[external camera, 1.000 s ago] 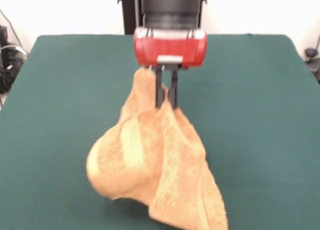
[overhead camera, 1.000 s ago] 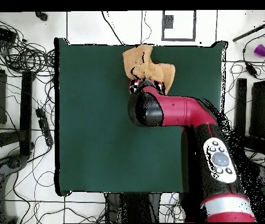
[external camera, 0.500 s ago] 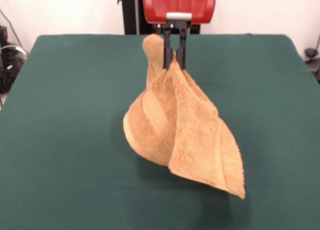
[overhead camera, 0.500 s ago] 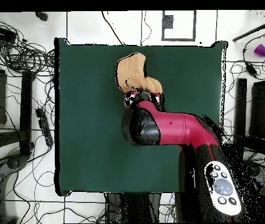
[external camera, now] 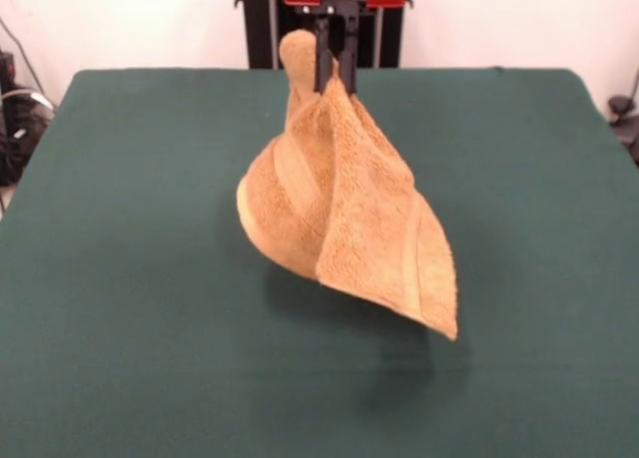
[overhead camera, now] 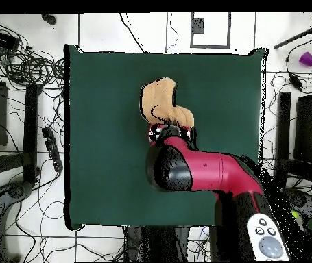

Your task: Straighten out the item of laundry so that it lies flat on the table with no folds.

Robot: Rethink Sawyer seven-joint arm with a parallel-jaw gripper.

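Front view
- The arm comes down from the top edge, and only the red lower part of its head and the gripper [external camera: 335,51] are visible.
- The two dark fingers [external camera: 322,49] point straight down and stand close together, nearly parallel.
- The jaws are closed on a pinch of the towel [external camera: 339,209] at its highest part, with cloth visible on both sides of the fingers.
- A rounded bump of cloth rises just left of the fingers, to about the same height as their upper part.
- The towel hangs from the gripper in the shape of a cone that widens downward.
- It is folded on itself, with a rounded bulge at the lower left and a long flap that ends in a sharp corner at the lower right.
- A smoother woven band runs along the flap near its right edge, and another band crosses the left bulge.
- A shadow lies on the table [external camera: 120,278] under the towel, and the pointed corner seems to hang free above the green surface.
- The lowest part of the bulge hangs clear of the table.

Overhead view
- The red and black arm [overhead camera: 206,171] reaches from the lower right toward the middle of the table [overhead camera: 97,123], and the gripper shows just beyond its black round end.
- The towel [overhead camera: 160,99] shows just beyond the end of the arm, over the upper middle part of the table.
- There are no containers on the table.
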